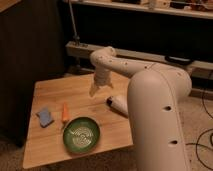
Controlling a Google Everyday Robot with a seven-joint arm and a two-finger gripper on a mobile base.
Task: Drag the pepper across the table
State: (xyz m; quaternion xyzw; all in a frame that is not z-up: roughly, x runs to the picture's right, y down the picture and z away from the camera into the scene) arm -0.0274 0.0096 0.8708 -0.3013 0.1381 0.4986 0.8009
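The pepper [65, 113], a small slim orange tapered piece, lies on the light wooden table [55, 90] left of centre, just above the green bowl [81, 134]. My gripper [93, 92] hangs above the table's middle rear, right of and beyond the pepper, well apart from it and holding nothing that shows. The white arm [150, 95] reaches in from the right.
A blue sponge [44, 117] lies near the table's left edge, beside the pepper. A white cylinder with a dark red end [118, 104] lies at the right side, partly behind the arm. A dark wall and shelving stand behind the table.
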